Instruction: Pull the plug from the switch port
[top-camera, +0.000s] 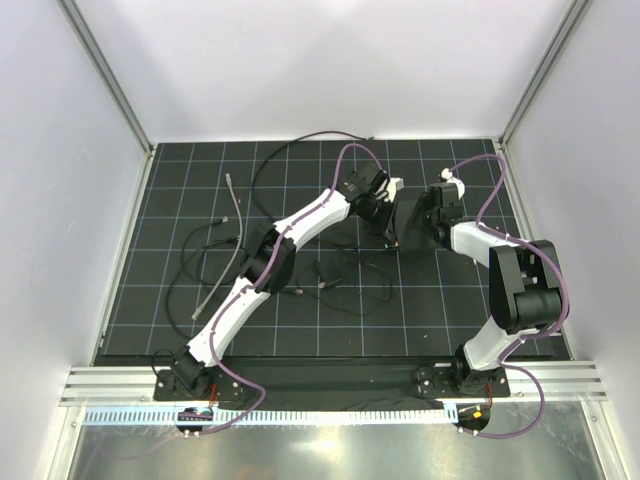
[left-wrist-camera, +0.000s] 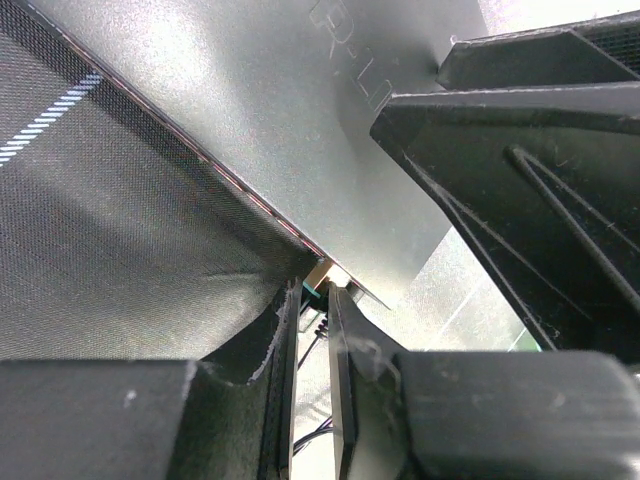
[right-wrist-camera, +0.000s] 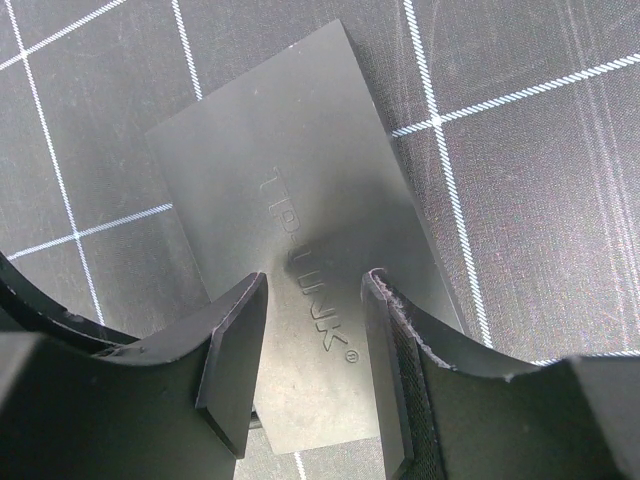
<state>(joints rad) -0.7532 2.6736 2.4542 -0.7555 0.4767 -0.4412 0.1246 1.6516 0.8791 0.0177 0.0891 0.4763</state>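
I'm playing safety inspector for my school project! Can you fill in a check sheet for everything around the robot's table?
Surface: black mat with a white grid.
Job's things: flat black switch box lies on the mat; a small pale plug sits at its edge.
Clutter: a grey cable and thin black wires lie loose on the mat.
Grippers: left gripper is nearly closed right at the plug, but I cannot tell whether it grips it; right gripper is open, its fingers over the box's top.
Cables: purple cables run along both arms.
Surroundings: white walls and a metal rail at the near edge.
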